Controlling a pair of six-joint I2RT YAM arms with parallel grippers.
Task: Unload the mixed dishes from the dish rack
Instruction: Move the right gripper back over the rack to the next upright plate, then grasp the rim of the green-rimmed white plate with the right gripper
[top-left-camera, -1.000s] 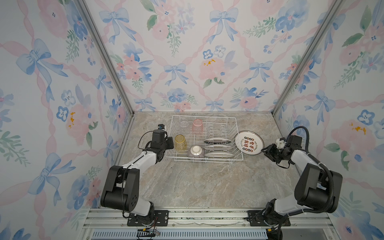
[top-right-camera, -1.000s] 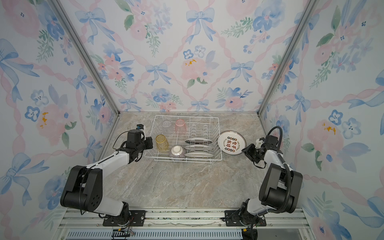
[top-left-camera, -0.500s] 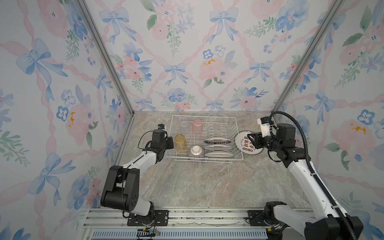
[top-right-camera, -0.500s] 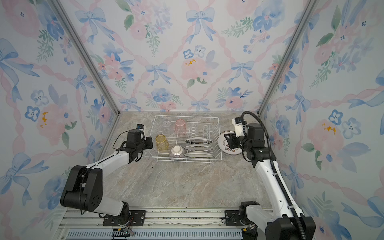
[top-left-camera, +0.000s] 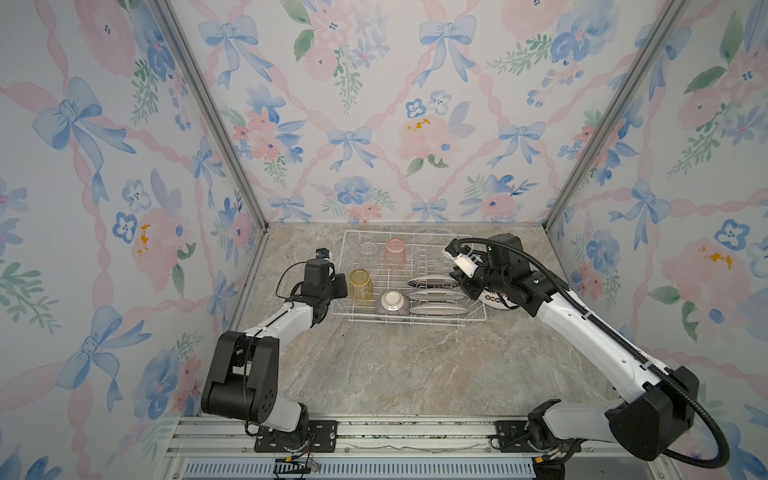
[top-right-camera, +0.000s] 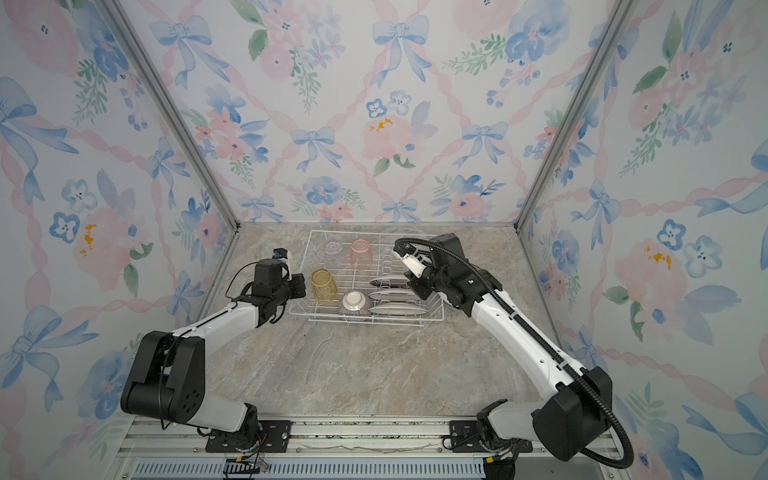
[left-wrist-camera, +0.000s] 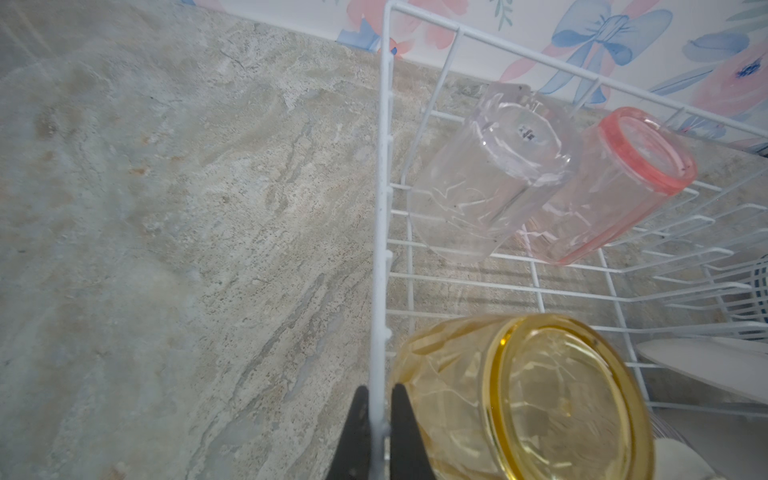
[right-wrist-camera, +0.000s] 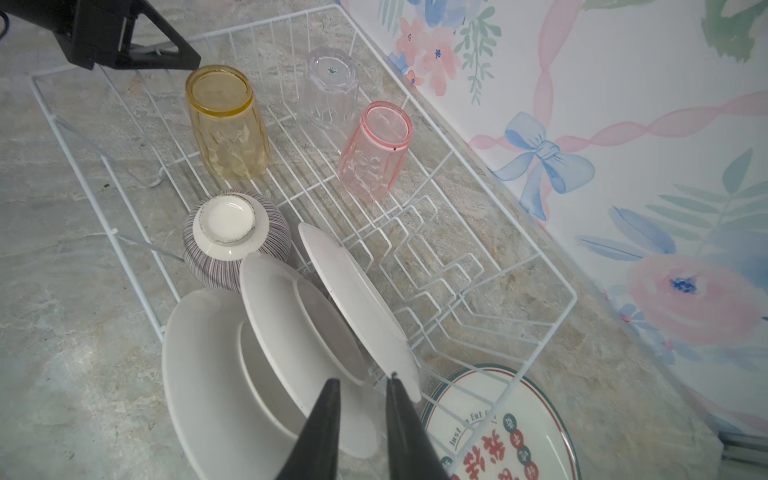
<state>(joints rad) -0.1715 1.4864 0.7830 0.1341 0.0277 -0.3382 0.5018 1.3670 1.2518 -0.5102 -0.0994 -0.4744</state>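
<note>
**Item 1.** Round white plate with dark green rim (right-wrist-camera: 540, 415), flat on the marble-look bench (right-wrist-camera: 62, 332), just outside the white wire dish rack (right-wrist-camera: 519, 266). In a top view it lies right of centre of the frame (top-left-camera: 494, 300), partly hidden.
- Black Latin lettering (right-wrist-camera: 473, 419) curving inside the rim: "Just", then "Eat". The letters between and after are crossed by rack wire and unread.
- Large red Chinese-style characters (right-wrist-camera: 486, 453) across the middle, cut by the frame edge, not legible.
- Small round medallions (right-wrist-camera: 508, 422), red and green, one character each, too small to read.

**Item 2.** Clear faceted tumbler (right-wrist-camera: 331, 89), upside down in the rack.
- Small printed sticker (left-wrist-camera: 527, 132) on its base, dark marks, unreadable.

No other text found.
</note>
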